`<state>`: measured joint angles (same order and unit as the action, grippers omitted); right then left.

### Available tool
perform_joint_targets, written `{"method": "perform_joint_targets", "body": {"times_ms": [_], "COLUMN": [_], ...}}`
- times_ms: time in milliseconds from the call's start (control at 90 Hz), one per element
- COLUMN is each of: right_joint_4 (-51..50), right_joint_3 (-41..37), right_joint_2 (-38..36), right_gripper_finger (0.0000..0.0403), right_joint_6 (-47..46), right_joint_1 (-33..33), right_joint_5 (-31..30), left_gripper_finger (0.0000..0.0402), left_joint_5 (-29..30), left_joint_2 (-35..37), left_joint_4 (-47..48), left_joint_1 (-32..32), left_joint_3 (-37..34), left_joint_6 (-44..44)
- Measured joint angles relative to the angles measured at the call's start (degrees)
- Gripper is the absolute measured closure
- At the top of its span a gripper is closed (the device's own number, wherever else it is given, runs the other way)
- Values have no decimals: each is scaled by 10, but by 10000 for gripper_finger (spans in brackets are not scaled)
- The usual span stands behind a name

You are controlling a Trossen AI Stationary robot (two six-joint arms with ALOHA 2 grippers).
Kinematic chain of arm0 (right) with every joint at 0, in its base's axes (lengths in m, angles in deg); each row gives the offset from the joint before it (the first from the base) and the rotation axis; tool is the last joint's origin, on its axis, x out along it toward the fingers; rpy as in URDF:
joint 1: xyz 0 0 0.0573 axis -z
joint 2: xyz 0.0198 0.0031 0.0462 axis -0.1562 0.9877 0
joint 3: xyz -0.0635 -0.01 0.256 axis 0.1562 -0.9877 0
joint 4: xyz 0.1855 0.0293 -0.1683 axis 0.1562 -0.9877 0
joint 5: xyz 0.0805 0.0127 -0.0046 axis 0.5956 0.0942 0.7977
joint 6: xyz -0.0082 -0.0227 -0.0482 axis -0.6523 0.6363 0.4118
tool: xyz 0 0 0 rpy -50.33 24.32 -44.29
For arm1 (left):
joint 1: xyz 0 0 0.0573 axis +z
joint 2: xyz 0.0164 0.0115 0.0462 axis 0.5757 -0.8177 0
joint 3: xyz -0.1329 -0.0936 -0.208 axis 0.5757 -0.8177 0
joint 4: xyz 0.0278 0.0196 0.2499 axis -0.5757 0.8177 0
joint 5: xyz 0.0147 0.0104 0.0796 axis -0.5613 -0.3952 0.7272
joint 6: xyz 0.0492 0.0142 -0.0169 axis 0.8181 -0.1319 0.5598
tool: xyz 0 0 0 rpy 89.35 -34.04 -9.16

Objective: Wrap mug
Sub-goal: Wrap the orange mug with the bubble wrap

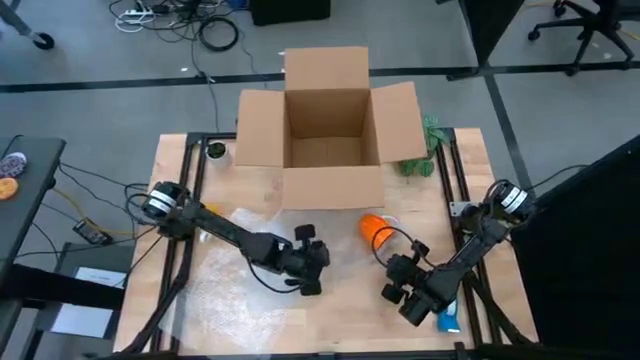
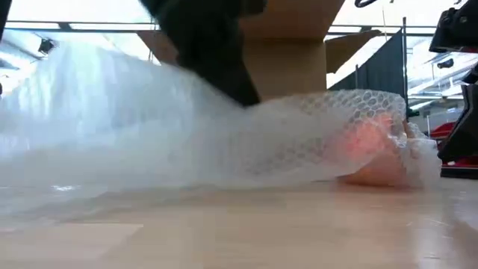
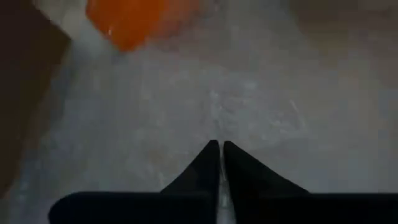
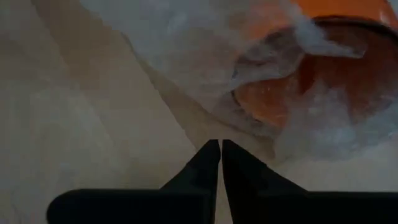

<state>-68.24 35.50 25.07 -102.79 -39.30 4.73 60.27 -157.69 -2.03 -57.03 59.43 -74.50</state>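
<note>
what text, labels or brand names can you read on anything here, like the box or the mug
None can be read.
Cardboard box: plain flaps and walls, no print visible.
Mug: plain orange, partly under bubble wrap, no lettering shown.
Blue-and-white object by the right arm: too small to read.

Orange mug [image 1: 376, 231]; clear bubble wrap [image 2: 224, 142]; brown box [image 1: 330, 125].

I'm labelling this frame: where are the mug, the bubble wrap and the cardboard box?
mug [image 1: 376, 232], high view, its orange side.
bubble wrap [image 2: 134, 142], low view, the raised sheet's middle.
cardboard box [image 1: 330, 188], high view, its near flap.
</note>
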Motion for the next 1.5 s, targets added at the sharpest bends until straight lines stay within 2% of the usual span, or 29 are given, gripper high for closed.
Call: {"method": "perform_joint_targets", "body": {"times_ms": [222,467,589,722,822,1056,1178,1256,1500], "right_joint_4": [0,-1,-1,-1,-1,-5,-6,-6,-8], "right_joint_3": [0,0,0,0,0,0,0,0,0], "right_joint_2": [0,0,0,0,0,0,0,0,0], "right_gripper_finger": [403,403,403,403,403,403,403,403,403], "right_joint_6": [-1,-10,-14,-14,-15,-10,2,6,9], "right_joint_1": [-7,-8,-11,-11,-12,-18,-26,-29,-41], "right_joint_5": [1,9,11,19,19,19,20,29,49], "left_gripper_finger": [401,402,402,402,402,402,401,399,359], "left_joint_5": [34,44,36,-19,-31,-15,12,8,-185], "left_joint_2": [1,2,2,8,9,10,10,10,11], "left_joint_4": [248,559,669,668,669,670,669,669,669], "left_joint_1": [-12,-70,-111,-139,-159,-222,-263,-284,-322], "left_joint_3": [123,232,261,261,260,244,206,171,94], "left_joint_6": [-27,-211,-308,-340,-361,-423,-399,-376,-425]}}
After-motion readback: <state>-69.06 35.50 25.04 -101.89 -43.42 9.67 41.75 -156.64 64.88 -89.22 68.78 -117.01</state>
